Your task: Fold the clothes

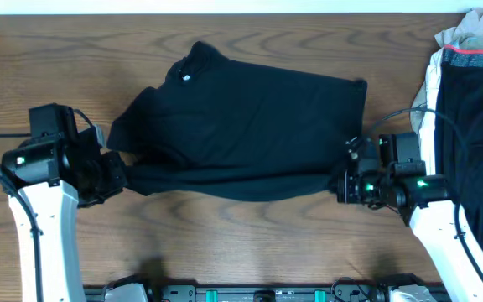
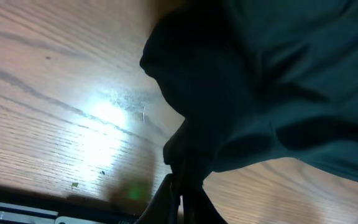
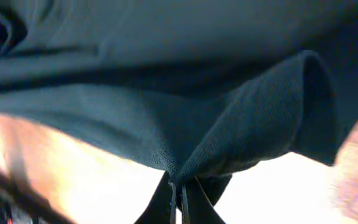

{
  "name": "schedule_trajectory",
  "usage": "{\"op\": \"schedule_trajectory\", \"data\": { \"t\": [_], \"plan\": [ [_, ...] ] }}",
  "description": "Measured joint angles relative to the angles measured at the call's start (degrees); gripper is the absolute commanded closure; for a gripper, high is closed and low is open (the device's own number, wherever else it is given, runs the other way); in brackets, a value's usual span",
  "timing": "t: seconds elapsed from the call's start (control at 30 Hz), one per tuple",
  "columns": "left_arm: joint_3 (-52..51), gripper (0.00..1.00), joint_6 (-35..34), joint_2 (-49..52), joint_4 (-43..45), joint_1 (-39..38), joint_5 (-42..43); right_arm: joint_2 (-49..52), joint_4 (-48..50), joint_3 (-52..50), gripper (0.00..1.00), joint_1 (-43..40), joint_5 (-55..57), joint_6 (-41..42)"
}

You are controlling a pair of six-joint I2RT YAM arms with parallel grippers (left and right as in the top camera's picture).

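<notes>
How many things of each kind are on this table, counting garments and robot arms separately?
Soft black short-sleeved T-shirt, spread out: 1
Pile of mixed black, white and beige clothes at the right edge: 1
White robot arms: 2, left tool and right tool each shut on the T-shirt's near edge
Total: 4

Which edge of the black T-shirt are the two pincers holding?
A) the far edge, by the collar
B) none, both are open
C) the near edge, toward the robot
C: left pincer and right pincer are each shut on the near edge of the black T-shirt.
</notes>
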Motion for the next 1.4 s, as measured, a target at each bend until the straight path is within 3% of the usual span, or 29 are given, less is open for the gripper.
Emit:
{"op": "schedule_trajectory", "data": {
  "t": [0.17, 0.3, 0.63, 1.0, 1.4],
  "plan": [
    [0.85, 0.94, 0.00, -0.04, -0.02, 0.00, -0.02, -0.02, -1.57, 2.03, 0.99, -0.02, 2.60, 3.87],
    [1.11, 0.94, 0.02, -0.04, 1.03, 0.00, 0.00, -0.02, 2.23, 2.21, 0.99, -0.02, -2.29, 2.45],
    [2.86, 0.94, 1.38, 0.55, 14.16, 0.00, 0.00, 0.00, 11.23, 2.84, 0.99, -2.56, -2.69, 12.20],
    [3.06, 0.94, 4.44, 11.19, 13.40, -0.09, 0.04, 4.44, 14.60, 2.86, 0.99, -5.11, 2.99, 17.86],
    [3.06, 0.93, 6.21, 12.70, 15.56, -4.76, 0.02, 9.77, 18.80, 2.86, 0.99, -5.38, 3.91, 18.25]
  ]
}}
